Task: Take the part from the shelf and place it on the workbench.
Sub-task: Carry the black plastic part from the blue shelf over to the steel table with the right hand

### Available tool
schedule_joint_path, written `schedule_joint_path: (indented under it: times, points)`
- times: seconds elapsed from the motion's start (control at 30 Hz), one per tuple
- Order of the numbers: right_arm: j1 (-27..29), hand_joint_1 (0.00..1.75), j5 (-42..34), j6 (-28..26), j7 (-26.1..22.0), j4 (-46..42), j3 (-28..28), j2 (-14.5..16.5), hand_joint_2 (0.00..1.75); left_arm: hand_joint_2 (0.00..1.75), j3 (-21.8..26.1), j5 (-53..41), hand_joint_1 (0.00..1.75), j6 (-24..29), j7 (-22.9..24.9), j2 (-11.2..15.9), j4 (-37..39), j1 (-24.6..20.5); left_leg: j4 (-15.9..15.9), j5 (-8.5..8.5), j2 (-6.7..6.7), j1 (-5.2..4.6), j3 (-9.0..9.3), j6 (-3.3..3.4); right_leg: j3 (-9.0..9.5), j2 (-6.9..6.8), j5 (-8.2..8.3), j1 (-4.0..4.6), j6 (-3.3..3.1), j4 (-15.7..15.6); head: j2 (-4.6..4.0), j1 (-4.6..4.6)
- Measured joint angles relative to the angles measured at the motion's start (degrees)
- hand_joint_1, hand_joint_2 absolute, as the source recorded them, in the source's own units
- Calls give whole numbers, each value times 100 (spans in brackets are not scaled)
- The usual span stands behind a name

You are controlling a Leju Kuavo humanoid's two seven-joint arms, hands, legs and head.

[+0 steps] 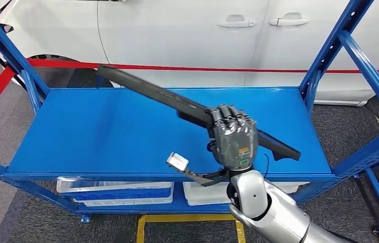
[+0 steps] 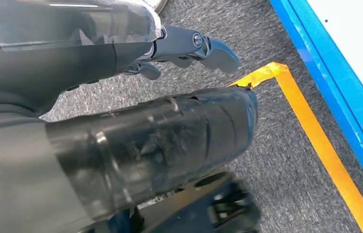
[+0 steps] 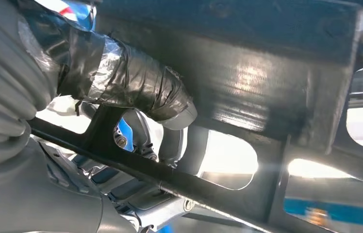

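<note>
my right hand has its fingers wrapped round the long black part, gripping it nearer its right end; the part hangs tilted above the blue shelf, long axis running from far left to near right; my left hand hangs by the floor, holding nothing, fingers loosely apart.

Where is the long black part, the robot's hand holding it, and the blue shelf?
long black part [image 1: 147,90], head view, upper stretch of the bar.
right hand [image 1: 233,136], head view, back of hand.
blue shelf [image 1: 101,131], head view, bare top surface.
</note>
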Motion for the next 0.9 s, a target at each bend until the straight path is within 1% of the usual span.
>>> schedule_joint_path:
  times: [0.03, 0.07, 0.1, 0.13, 0.17, 0.2, 0.23, 0.3, 0.33, 0.37, 0.4, 0.43, 0.47, 0.5, 0.53, 0.57, 0.6, 0.63, 0.67, 0.7, 0.73, 0.77, 0.8, 0.83, 0.87, 0.9]
  points:
    - [-174, 175, 0, 86, 76, -47, 316, -5, 175, 0, 0, 1, 0, 1, 1, 0, 0, 3, -39, 87, 0, 2, 16, 0, -1, 1, -5, 3, 1, 10, 0, 0]
    - [-335, 175, 0, 158, 112, -94, 620, -9, 175, 0, 0, 1, 0, 2, 1, 0, 0, 3, -298, 265, 1, 4, 139, 10, 3, 2, -11, 6, 7, 19, 0, -1]
    - [-470, 175, 0, 210, 116, -140, 895, -10, 175, 0, 0, 3, 0, 4, 0, 0, 0, 1, -704, 479, 1, 5, 337, 33, 10, 0, -21, 8, 20, 27, 0, -1]
    - [-569, 175, 0, 227, 96, -179, 1100, -10, 175, 0, 0, 8, 0, 8, -1, 1, 0, -5, -1104, 627, 1, -3, 538, 59, 11, -6, -32, 22, 38, 37, 0, -1]
    - [-634, 175, 0, 231, 61, -214, 1262, -10, 175, 0, 0, 14, 0, 12, -8, 1, 0, -8, -1400, 719, -1, -11, 679, 83, 7, -14, -40, 34, 59, 45, 0, 0]
    - [-677, 175, 0, 230, 13, -247, 1379, -9, 175, 0, 0, 26, 0, 16, -24, 2, 0, -4, -1564, 748, -4, -20, 753, 102, 1, -22, -45, 44, 81, 51, 0, 1]
    - [-703, 175, 0, 234, -39, -279, 1465, -8, 175, 0, 0, 38, 0, 17, -50, 2, 0, 6, -1606, 733, -8, -29, 766, 115, -6, -28, -42, 51, 104, 51, 0, 2]
    - [-740, 175, 0, 267, -155, -356, 1584, -6, 175, 0, 0, 62, 0, 6, -126, 3, 0, 34, -1639, 761, -8, -14, 765, 159, -12, -31, -52, 48, 158, 61, 0, 1]
    - [-754, 175, 0, 287, -217, -393, 1623, -6, 175, 0, 0, 73, 0, -4, -162, 3, 0, 39, -1662, 777, -4, -1, 775, 191, -43, -31, -109, 43, 186, 131, 0, 4]
    - [-762, 175, 0, 302, -287, -427, 1653, -6, 175, 44, 0, 86, 0, -11, -190, 4, 0, 37, -1686, 791, 1, 12, 785, 223, -119, -30, -223, 39, 212, 301, 0, 7]
    - [-754, 175, 0, 310, -366, -452, 1669, -6, 175, 87, 0, 96, 0, -17, -209, 4, 0, 35, -1697, 798, 5, 19, 792, 247, -250, -29, -386, 25, 233, 585, 0, 9]
    - [-731, 175, 0, 313, -456, -467, 1678, -6, 175, 131, 1, 104, 0, -23, -226, 5, 0, 37, -1698, 797, 7, 18, 793, 263, -426, -31, -568, 19, 251, 960, 0, 12]
    - [-690, 175, 0, 316, -554, -474, 1682, -7, 175, 175, 1, 109, 0, -30, -243, 7, 0, 44, -1694, 793, 8, 17, 792, 271, -602, -31, -710, 10, 265, 1324, 0, 10]
    - [-634, 175, 0, 318, -653, -477, 1681, -8, 175, 175, 2, 111, 0, -37, -264, 9, 0, 55, -1688, 788, 7, 17, 792, 274, -724, -31, -761, 2, 276, 1562, 0, 11]
    - [-574, 175, 0, 319, -741, -477, 1677, -9, 175, 175, 2, 113, 0, -45, -287, 11, 0, 65, -1678, 781, 4, 16, 793, 273, -751, -32, -700, -5, 279, 1594, 0, 11]
    - [-523, 175, 0, 319, -813, -477, 1667, -10, 175, 175, 2, 114, 0, -54, -310, 12, 0, 71, -1664, 769, -1, 17, 796, 269, -662, -32, -535, -10, 273, 1390, 0, 11]
    - [-485, 175, 0, 317, -869, -477, 1649, -10, 175, 175, 2, 113, 0, -70, -332, 12, 0, 74, -1647, 754, -6, 17, 800, 260, -486, -33, -317, -13, 256, 1014, 0, 11]
    - [-457, 175, 0, 316, -913, -477, 1622, -10, 175, 175, 2, 112, 0, -90, -350, 11, 0, 75, -1632, 738, -9, 9, 801, 244, -296, -33, -165, -4, 235, 626, 0, 10]
    - [-433, 175, 0, 312, -948, -477, 1586, -9, 175, 175, 2, 111, 0, -111, -368, 12, 0, 75, -1619, 724, -10, 1, 798, 225, -146, -30, -65, 10, 212, 319, 0, 10]
    - [-404, 175, 0, 310, -978, -477, 1543, -7, 175, 175, 2, 109, 0, -127, -385, 13, 0, 76, -1612, 718, -9, -6, 794, 201, -61, -26, -31, 26, 194, 139, 0, 9]
    - [-367, 175, 0, 307, -1003, -476, 1495, -6, 175, 175, 2, 108, 0, -135, -397, 14, 0, 78, -1614, 717, -7, -10, 790, 173, -39, -19, -52, 42, 179, 89, 0, 8]
    - [-325, 175, -1, 306, -1030, -476, 1442, -4, 175, 175, 2, 108, 0, -130, -405, 15, 0, 79, -1622, 721, -6, -12, 793, 143, -38, -12, -38, 44, 161, 72, 0, 8]
    - [-280, 175, -1, 305, -1059, -476, 1386, -1, 175, 175, 2, 111, 0, -114, -402, 16, 0, 80, -1620, 709, -4, -7, 795, 114, -27, -13, -25, 29, 135, 48, 0, 8]
    - [-232, 175, -1, 304, -1092, -476, 1322, 3, 175, 175, 3, 118, 0, -88, -390, 16, 0, 80, -1572, 662, -2, -5, 780, 86, -8, -16, -11, 12, 101, 17, 0, 4]
    - [-185, 175, -2, 301, -1126, -475, 1252, 12, 175, 175, 4, 132, 0, -55, -371, 17, 0, 78, -1426, 557, -1, -2, 719, 62, 11, -23, 5, -6, 64, -16, 0, -1]
    - [-140, 175, -2, 299, -1154, -474, 1188, 23, 175, 175, 5, 145, 0, -28, -348, 17, 0, 76, -1164, 398, 0, 7, 603, 41, 26, -31, 15, -17, 35, -38, 0, -7]
